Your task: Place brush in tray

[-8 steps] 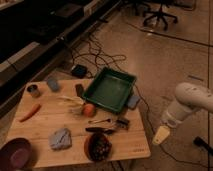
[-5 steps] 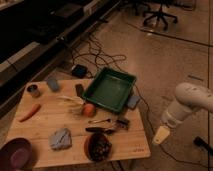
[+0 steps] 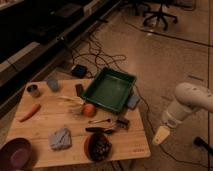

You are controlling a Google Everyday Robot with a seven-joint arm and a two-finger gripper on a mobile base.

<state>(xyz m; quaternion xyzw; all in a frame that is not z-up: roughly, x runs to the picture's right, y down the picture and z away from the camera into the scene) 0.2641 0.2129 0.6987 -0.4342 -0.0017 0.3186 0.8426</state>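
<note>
The brush [image 3: 101, 130] is a slim dark stick lying flat on the wooden table [image 3: 135, 147], just behind the brown bowl [image 3: 98, 147] and in front of a thin silvery utensil [image 3: 100, 120]. The dark green tray [image 3: 108, 91] stands at the table's far right corner, with nothing in it. My white arm [image 3: 191, 100] reaches in from the right. Its gripper [image 3: 161, 136] hangs off the table's right edge, over the floor, well apart from the brush and the tray.
On the table are an orange [image 3: 89, 109], a pale husk [image 3: 71, 100], a blue cloth [image 3: 60, 138], a carrot [image 3: 29, 112], a can [image 3: 33, 90], a blue cup [image 3: 53, 84], a purple bowl [image 3: 17, 154] and a blue sponge [image 3: 133, 101]. Cables [image 3: 97, 57] lie on the floor behind.
</note>
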